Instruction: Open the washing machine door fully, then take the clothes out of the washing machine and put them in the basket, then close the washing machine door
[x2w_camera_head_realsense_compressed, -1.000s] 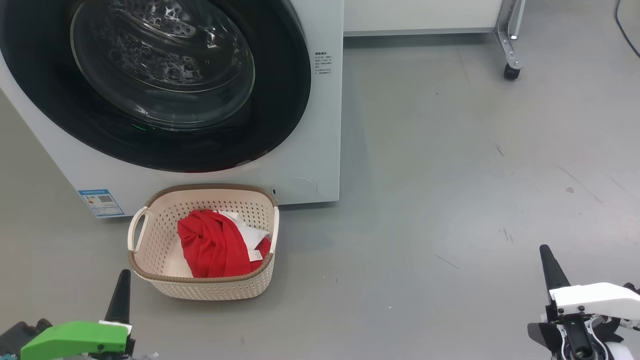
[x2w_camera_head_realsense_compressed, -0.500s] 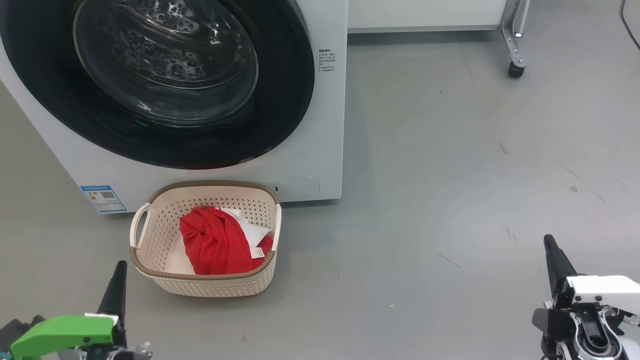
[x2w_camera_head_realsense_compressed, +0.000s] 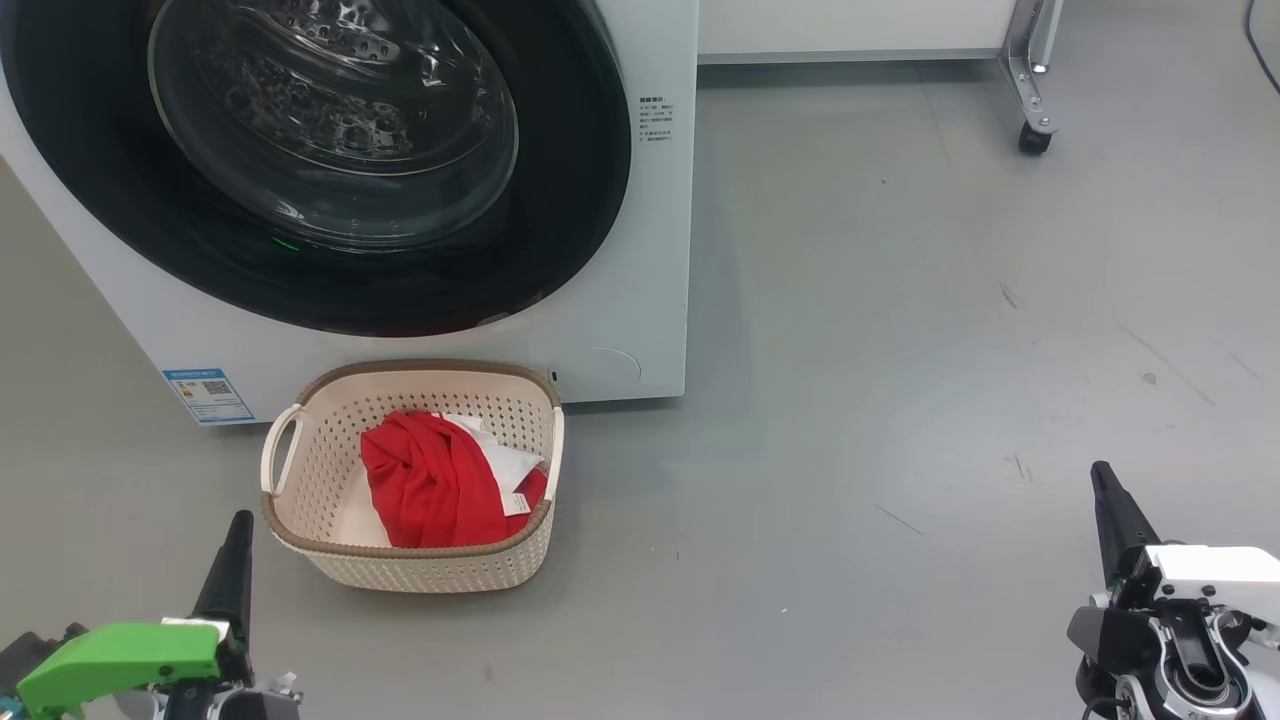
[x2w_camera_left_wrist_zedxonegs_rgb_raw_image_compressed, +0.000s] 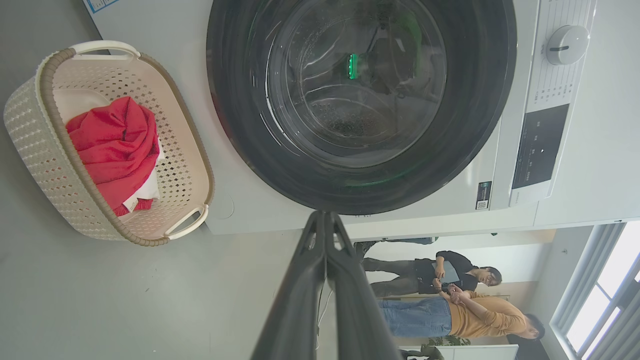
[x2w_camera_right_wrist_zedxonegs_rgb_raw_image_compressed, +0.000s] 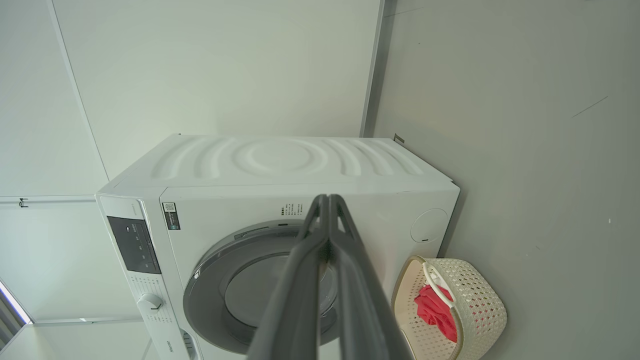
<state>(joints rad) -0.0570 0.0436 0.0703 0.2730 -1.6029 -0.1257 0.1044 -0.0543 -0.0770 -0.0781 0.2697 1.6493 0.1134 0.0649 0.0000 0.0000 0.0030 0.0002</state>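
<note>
The white washing machine (x2w_camera_head_realsense_compressed: 650, 250) stands at the upper left, its black-rimmed glass door (x2w_camera_head_realsense_compressed: 330, 130) lying flat against its front, shut. On the floor before it sits the cream basket (x2w_camera_head_realsense_compressed: 300, 500) holding the red clothes (x2w_camera_head_realsense_compressed: 430, 490) with a white part. My left gripper (x2w_camera_head_realsense_compressed: 238, 530) is shut and empty at the lower left, just left of the basket. My right gripper (x2w_camera_head_realsense_compressed: 1105, 480) is shut and empty at the lower right, far from both. The left wrist view looks past shut fingers (x2w_camera_left_wrist_zedxonegs_rgb_raw_image_compressed: 325, 220) at the door (x2w_camera_left_wrist_zedxonegs_rgb_raw_image_compressed: 360, 190) and basket (x2w_camera_left_wrist_zedxonegs_rgb_raw_image_compressed: 45, 145); the right wrist view shows shut fingers (x2w_camera_right_wrist_zedxonegs_rgb_raw_image_compressed: 327, 205), machine (x2w_camera_right_wrist_zedxonegs_rgb_raw_image_compressed: 275, 160) and basket (x2w_camera_right_wrist_zedxonegs_rgb_raw_image_compressed: 480, 310).
Grey floor (x2w_camera_head_realsense_compressed: 900, 350) spreads to the right of the machine. A metal leg on a caster (x2w_camera_head_realsense_compressed: 1030, 135) stands at the upper right. Two people (x2w_camera_left_wrist_zedxonegs_rgb_raw_image_compressed: 450, 295) are beyond the machine in the left wrist view.
The head view has shifted slightly, so machine and basket sit a little right and higher. Both grippers stay shut; the right one has moved a little up and right in the picture.
</note>
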